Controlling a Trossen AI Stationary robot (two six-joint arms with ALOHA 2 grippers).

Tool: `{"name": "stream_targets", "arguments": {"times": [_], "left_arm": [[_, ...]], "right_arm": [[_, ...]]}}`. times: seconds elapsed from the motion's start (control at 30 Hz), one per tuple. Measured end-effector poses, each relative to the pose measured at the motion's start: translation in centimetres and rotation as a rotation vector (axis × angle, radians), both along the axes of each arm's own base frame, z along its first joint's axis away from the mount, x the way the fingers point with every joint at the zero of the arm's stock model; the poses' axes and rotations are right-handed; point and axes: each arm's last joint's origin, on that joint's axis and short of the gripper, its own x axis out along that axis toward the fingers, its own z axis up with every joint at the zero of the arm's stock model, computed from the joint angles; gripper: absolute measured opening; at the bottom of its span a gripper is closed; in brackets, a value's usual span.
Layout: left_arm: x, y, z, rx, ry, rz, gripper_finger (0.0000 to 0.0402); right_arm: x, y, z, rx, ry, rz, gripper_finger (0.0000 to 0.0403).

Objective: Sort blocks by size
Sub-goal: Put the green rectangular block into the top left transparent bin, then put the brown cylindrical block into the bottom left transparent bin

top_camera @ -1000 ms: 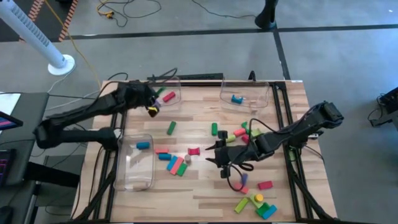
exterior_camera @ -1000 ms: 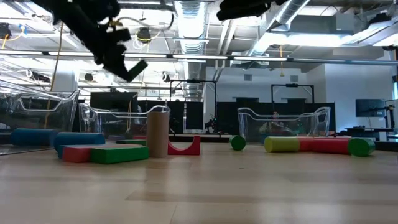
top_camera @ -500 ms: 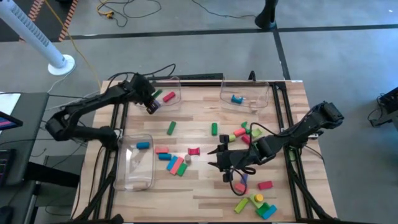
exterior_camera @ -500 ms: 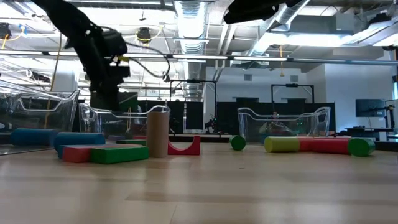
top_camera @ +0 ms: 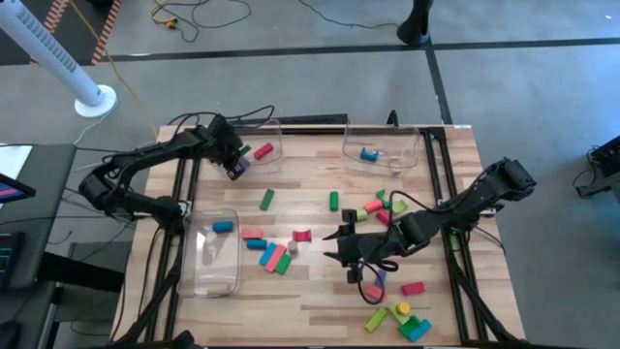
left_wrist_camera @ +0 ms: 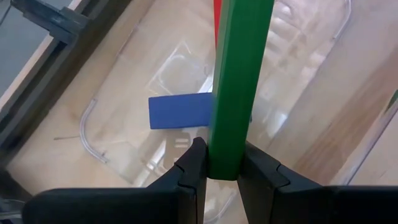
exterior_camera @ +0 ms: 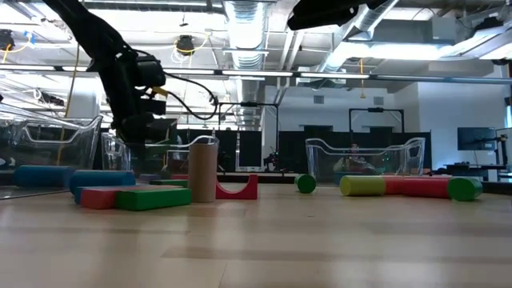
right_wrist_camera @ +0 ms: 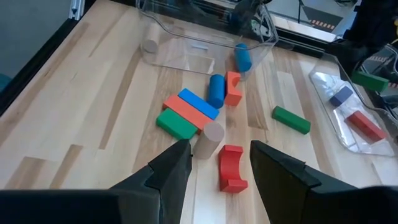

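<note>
Bin now lies just under the left end effector, which has swung down, pinching a green bar, so release looks near; right end effector hangs open, empty.

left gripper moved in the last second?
Yes. The left gripper, holding a green block, came down into the back-left bin.

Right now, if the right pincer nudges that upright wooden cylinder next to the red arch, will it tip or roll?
The wooden cylinder stands on end, taller than wide, so a high push would probably topple it. Once down, its round side would likely roll, perhaps into the red arch close beside it. The right pincer is open, hovering near both.
</note>
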Motion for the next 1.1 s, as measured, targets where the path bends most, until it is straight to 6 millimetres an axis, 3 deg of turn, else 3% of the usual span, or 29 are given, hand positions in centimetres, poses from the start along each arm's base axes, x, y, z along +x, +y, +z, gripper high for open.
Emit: {"name": "stream_targets", "arguments": {"times": [0.53,0.83,1.1], "left_arm": [[0.0,0.0,0.0,-0.002,0.007,0.002,0.0070],[0.1,0.1,0.3,0.008,-0.001,0.020,0.0151],[0.6,0.0,3.1,0.086,-0.076,0.017,0.0176]], "right_arm": [[0.0,0.0,0.0,0.014,-0.007,-0.011,0.0202],[0.0,0.0,0.1,0.014,-0.008,-0.011,0.0202],[0.0,0.0,0.0,0.014,-0.007,-0.012,0.0202]]}}
